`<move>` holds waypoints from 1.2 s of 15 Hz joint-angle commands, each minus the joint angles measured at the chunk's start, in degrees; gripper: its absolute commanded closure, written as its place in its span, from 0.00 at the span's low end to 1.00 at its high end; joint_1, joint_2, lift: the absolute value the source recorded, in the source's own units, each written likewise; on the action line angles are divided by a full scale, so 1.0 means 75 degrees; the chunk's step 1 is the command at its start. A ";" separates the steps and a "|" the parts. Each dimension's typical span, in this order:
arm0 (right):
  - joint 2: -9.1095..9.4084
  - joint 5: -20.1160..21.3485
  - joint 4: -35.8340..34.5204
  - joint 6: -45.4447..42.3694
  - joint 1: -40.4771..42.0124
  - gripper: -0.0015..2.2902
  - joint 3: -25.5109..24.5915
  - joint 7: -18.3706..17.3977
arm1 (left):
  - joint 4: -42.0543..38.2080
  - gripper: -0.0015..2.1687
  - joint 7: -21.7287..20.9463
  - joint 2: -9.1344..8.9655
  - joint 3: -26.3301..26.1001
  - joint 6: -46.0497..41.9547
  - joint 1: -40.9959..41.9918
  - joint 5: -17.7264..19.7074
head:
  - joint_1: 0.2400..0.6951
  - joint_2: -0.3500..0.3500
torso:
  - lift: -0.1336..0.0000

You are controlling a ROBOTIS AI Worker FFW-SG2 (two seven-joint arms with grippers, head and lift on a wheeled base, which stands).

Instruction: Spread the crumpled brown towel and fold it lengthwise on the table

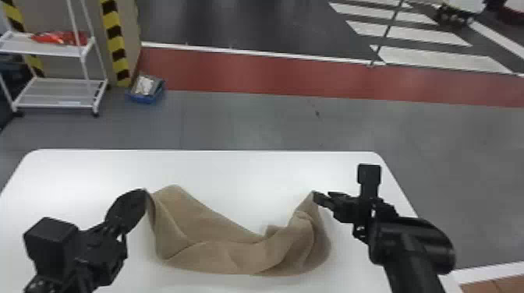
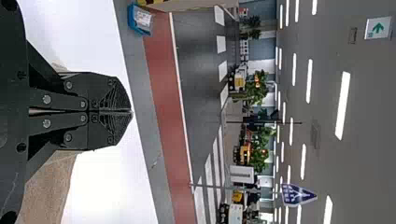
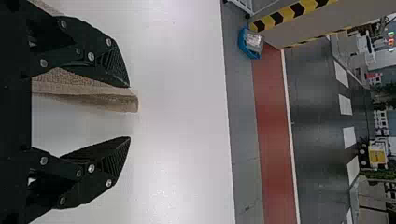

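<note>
1. Left gripper [image 1: 145,191]: a pair of flat black metal fingers, pressed together, apparently clamped on a raised end of the crumpled brown cloth towel [image 1: 212,255]. That hold likely anchors the left end so the cloth can be drawn straight.
2. Right gripper [image 3: 130,112]: its 2 black fingers stand apart, with a narrow, peaked end of the towel between them, nearer 1 finger than the other. The placement looks meant for a pinch; closing short of the cloth would leave that end loose.
3. The towel spans the space between the grippers, its middle sagging toward the robot in a bunched curve. With 2 ends held, an outward pull should ease the creases before any lengthwise fold.
4. Beneath is a white, smooth table [image 1: 218,167] with rounded far corners, broad enough to lay the towel flat. The task seems at its spreading stage.
</note>
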 commanded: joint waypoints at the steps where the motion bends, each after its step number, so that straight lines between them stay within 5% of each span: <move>1: -0.0001 0.0066 0.0290 -0.0039 -0.0186 0.30 0.0056 0.0001 | -0.0010 0.83 0.0000 0.0000 -0.0022 0.0000 -0.0007 0.0000 | 1.00 0.20 | 1.00; 7: -0.0001 0.0336 0.1122 -0.0179 -0.0702 0.30 0.0443 -0.0093 | -0.0010 0.83 0.0000 0.0000 -0.0010 0.0000 -0.0007 -0.0011 | 1.00 0.22 | 1.00; 9: -0.0001 0.0348 0.1180 -0.0226 -0.0737 0.45 0.0455 -0.0093 | -0.0010 0.83 0.0000 0.0012 -0.0010 0.0000 -0.0007 0.0000 | 1.00 0.23 | 1.00; 14: -0.0071 0.0383 0.1204 -0.0132 -0.0831 0.45 0.0396 -0.0070 | 0.0037 0.83 0.0000 0.0012 -0.0010 0.0000 -0.0042 -0.0011 | 1.00 0.24 | 1.00; 18: -0.0071 0.0066 0.0923 -0.0085 -0.0585 0.54 0.0174 0.0059 | 0.0037 0.83 0.0012 0.0000 0.0001 0.0000 -0.0042 0.0000 | 1.00 0.23 | 1.00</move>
